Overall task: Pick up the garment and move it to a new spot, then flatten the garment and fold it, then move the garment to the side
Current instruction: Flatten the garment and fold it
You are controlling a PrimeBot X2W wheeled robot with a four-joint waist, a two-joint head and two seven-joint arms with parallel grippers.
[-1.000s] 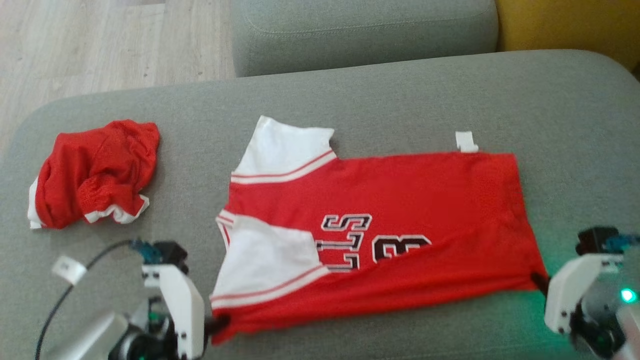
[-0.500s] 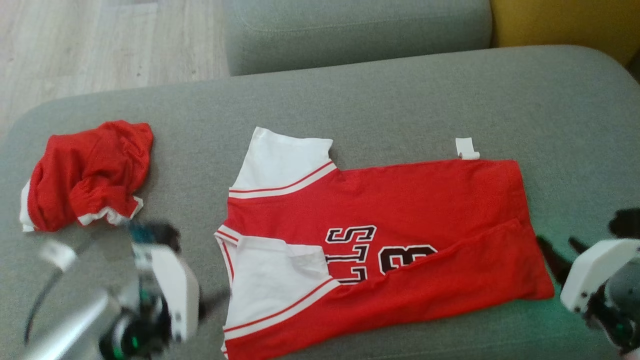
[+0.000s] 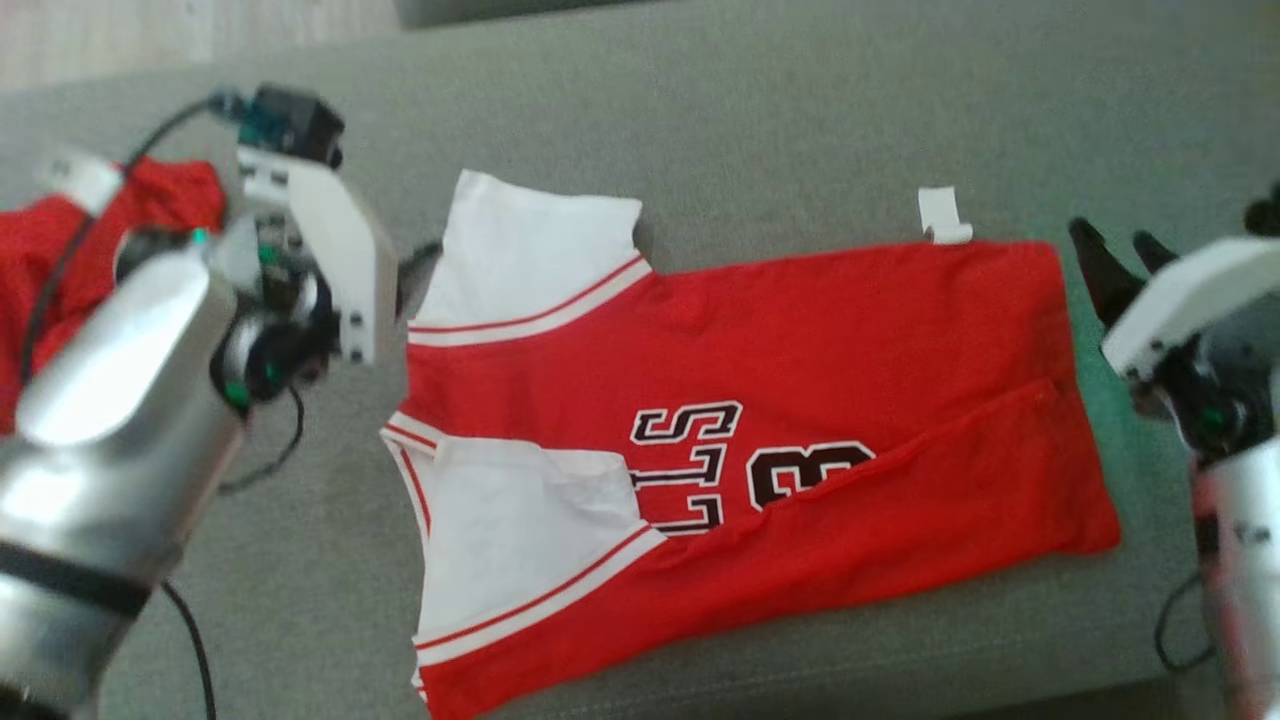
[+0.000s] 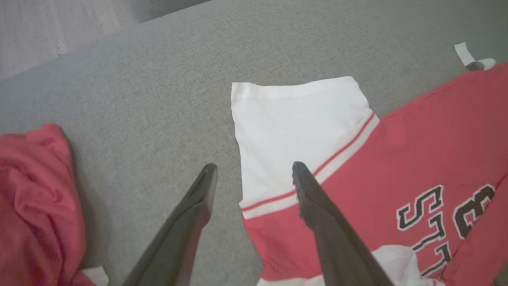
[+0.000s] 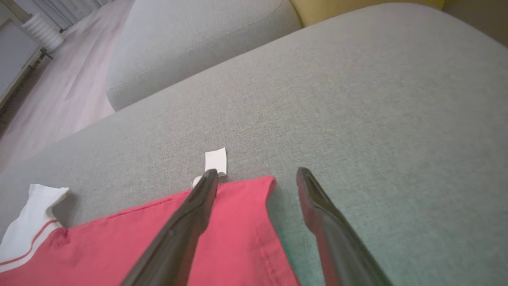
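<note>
The garment [image 3: 800, 360] is a red jersey with white sleeves and black lettering, spread on the grey cushion [image 3: 800, 110], its near long edge lapped over the body. My left gripper [image 3: 415, 272] hangs open beside the far white sleeve [image 4: 293, 127], and in the left wrist view its fingers straddle that sleeve's edge [image 4: 254, 166]. My right gripper [image 3: 1112, 240] is open just off the jersey's far right corner. In the right wrist view its fingers [image 5: 257, 172] frame that red corner [image 5: 238, 242] and a white tag [image 5: 216, 161]. Nothing is held by either gripper.
A second red garment [image 3: 40, 260] lies crumpled at the cushion's left, partly behind my left forearm, and also appears in the left wrist view [image 4: 31, 198]. Wooden floor [image 3: 150, 40] lies beyond the cushion's far left. Another grey cushion [image 5: 190, 43] sits further back.
Both grippers opened and let go of the jersey's near edge, which now lies lapped over the body. Both arms moved to the jersey's far side. The head camera has shifted too.
</note>
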